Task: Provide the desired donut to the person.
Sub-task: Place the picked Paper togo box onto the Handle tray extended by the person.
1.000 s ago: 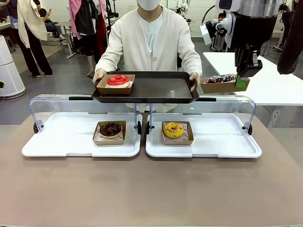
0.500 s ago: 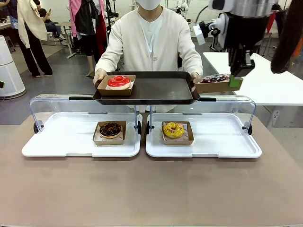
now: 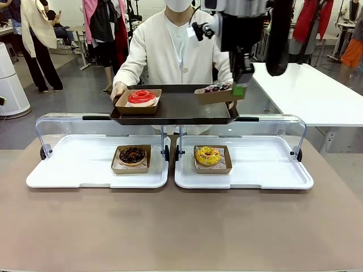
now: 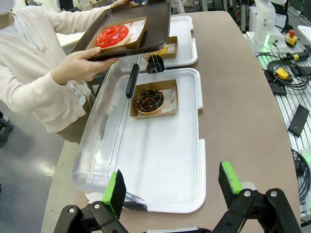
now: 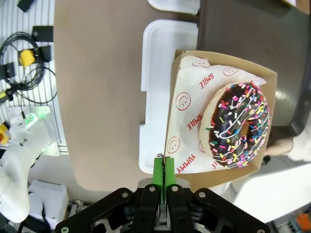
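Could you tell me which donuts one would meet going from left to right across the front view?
Chocolate donut on the left white tray → red-glazed donut on the person's dark tray → yellow donut on the right white tray → sprinkled chocolate donut in its box, held by the right gripper.
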